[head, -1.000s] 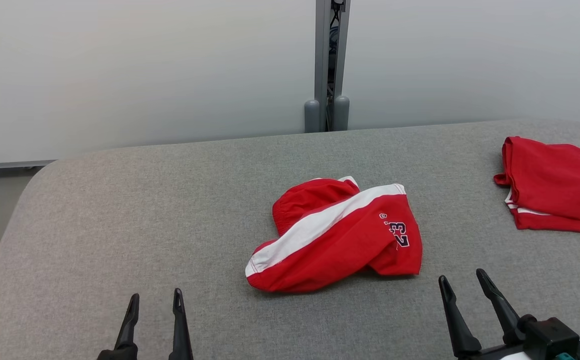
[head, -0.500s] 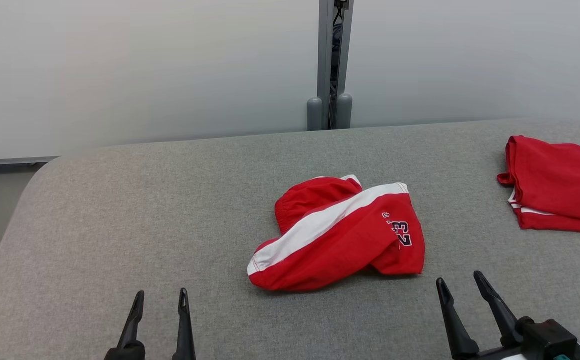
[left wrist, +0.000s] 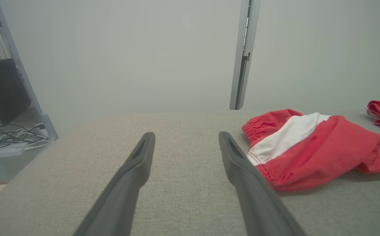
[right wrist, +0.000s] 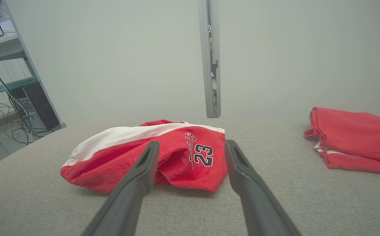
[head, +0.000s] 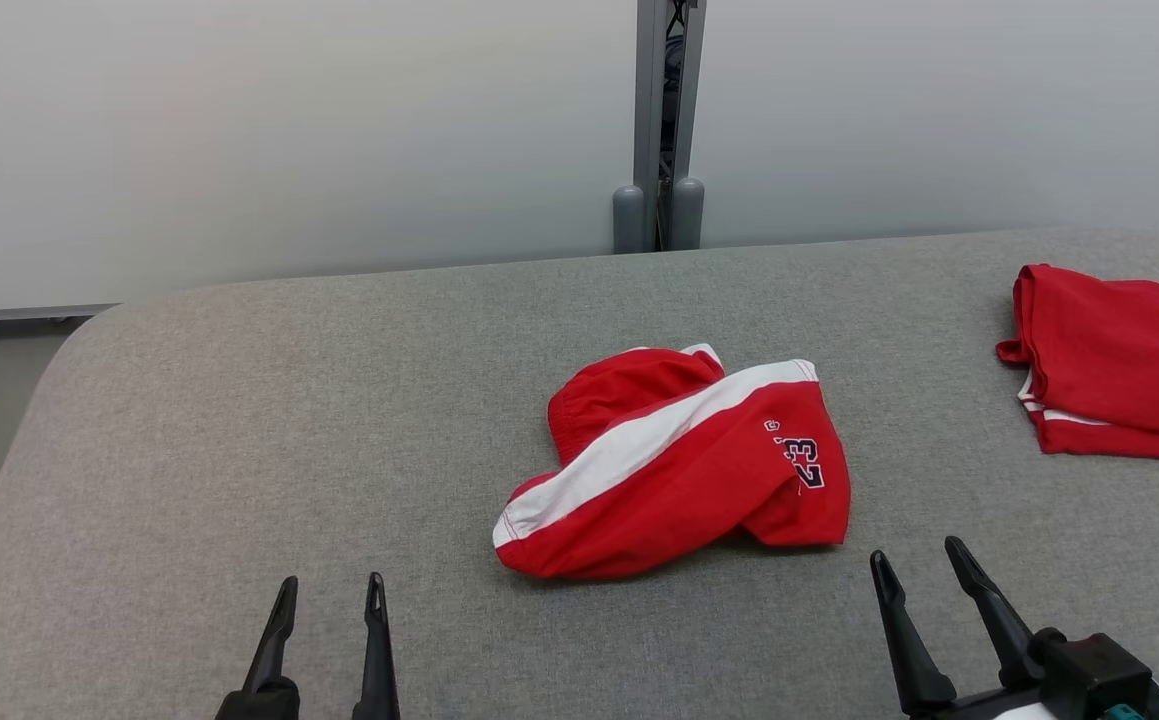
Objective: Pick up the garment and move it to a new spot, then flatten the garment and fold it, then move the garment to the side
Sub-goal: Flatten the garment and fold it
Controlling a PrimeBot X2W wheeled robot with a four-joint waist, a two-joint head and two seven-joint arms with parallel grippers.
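The garment (head: 674, 465) is a pair of red shorts with a white side stripe and a dark "23", lying crumpled in the middle of the grey padded table (head: 239, 420). It also appears at the right of the left wrist view as the garment (left wrist: 311, 147) and just ahead of the fingers in the right wrist view as the garment (right wrist: 163, 150). My left gripper (head: 331, 590) hovers open near the table's front edge, left of the shorts. My right gripper (head: 917, 562) stands open just right of and nearer than the shorts. Neither touches the cloth.
A second red garment (head: 1119, 365), folded, lies at the table's far right, also seen as the folded garment (right wrist: 353, 144). A grey post (head: 661, 120) stands against the pale wall behind the table. Shelving with cables (right wrist: 9, 98) stands off the left end.
The head camera has tilted slightly, shifting the whole picture. My left gripper has crept a little right and forward. The garment lies as before.
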